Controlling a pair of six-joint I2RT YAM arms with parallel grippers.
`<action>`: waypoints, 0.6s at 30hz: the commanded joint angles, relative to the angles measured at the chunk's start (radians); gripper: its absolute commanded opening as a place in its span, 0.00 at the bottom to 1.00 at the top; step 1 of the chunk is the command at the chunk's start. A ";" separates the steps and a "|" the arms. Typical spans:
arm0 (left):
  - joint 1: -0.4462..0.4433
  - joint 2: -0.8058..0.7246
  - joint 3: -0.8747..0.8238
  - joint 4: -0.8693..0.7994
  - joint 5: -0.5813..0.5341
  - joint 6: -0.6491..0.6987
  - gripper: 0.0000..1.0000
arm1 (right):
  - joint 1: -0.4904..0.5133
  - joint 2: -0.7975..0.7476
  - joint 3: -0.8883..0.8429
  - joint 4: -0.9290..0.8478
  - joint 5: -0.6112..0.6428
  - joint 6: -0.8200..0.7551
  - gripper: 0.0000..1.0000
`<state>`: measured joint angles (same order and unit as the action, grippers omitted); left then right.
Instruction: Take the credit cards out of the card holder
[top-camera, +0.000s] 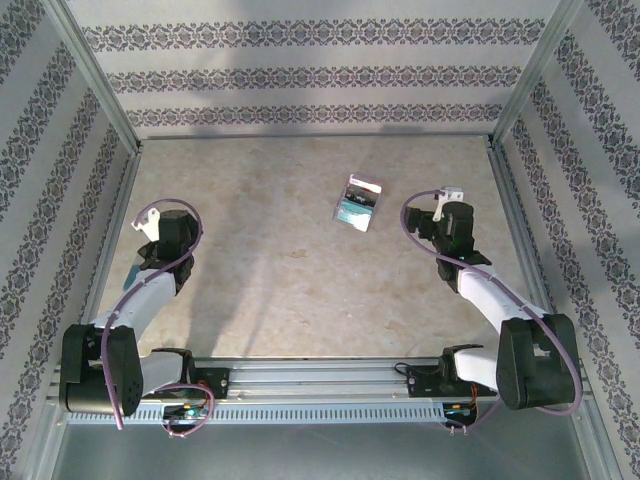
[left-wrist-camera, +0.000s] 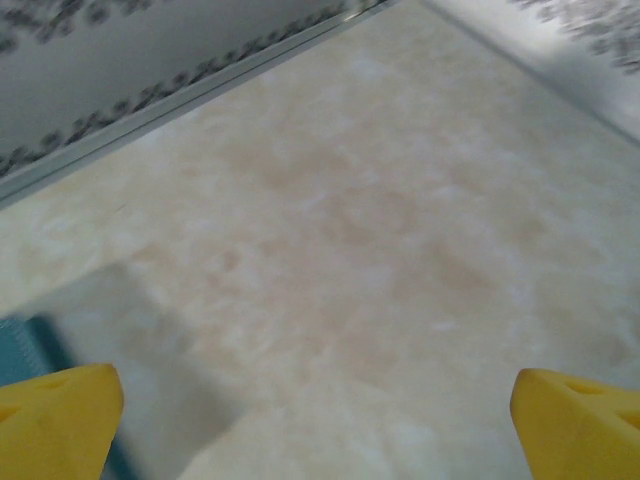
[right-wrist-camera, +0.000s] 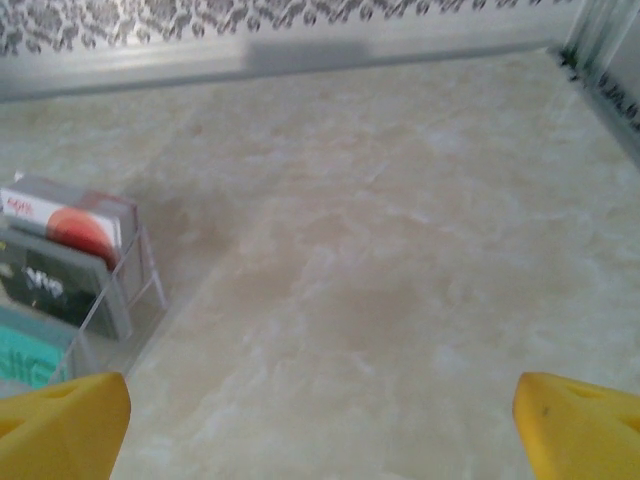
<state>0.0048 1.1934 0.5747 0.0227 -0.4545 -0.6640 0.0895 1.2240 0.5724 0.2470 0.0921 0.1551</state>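
The card holder (top-camera: 358, 203) is a small clear tiered stand on the beige table, right of centre toward the back. In the right wrist view its clear wall (right-wrist-camera: 137, 280) is at the left edge, with credit cards upright in its rows: a white and red one (right-wrist-camera: 72, 215), a dark grey one (right-wrist-camera: 48, 283) and a teal one (right-wrist-camera: 24, 357). My right gripper (top-camera: 452, 215) stands to the right of the holder, apart from it. Its yellow fingertips (right-wrist-camera: 62, 425) are spread wide, and the right gripper (right-wrist-camera: 320, 425) is open over bare table. My left gripper (top-camera: 168, 222) (left-wrist-camera: 315, 420) is far left, open and holding nothing.
Patterned walls with metal rails (top-camera: 310, 132) close in the table at the back and both sides. Bare table (top-camera: 290, 260) lies around the card holder between the two arms. A blue-green shape (left-wrist-camera: 28, 348) sits at the lower left of the left wrist view, too cropped to identify.
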 joint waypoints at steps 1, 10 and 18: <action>0.033 0.003 0.042 -0.202 -0.081 -0.154 0.99 | 0.014 -0.017 0.042 -0.151 -0.017 0.044 0.98; 0.145 0.102 0.142 -0.409 -0.075 -0.216 0.99 | 0.076 0.013 0.153 -0.315 -0.062 0.081 0.98; 0.279 0.187 0.177 -0.494 -0.033 -0.265 0.99 | 0.164 0.024 0.205 -0.366 -0.026 0.057 0.98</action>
<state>0.2481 1.3521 0.7250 -0.3809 -0.4973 -0.8867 0.2340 1.2354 0.7483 -0.0723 0.0521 0.2138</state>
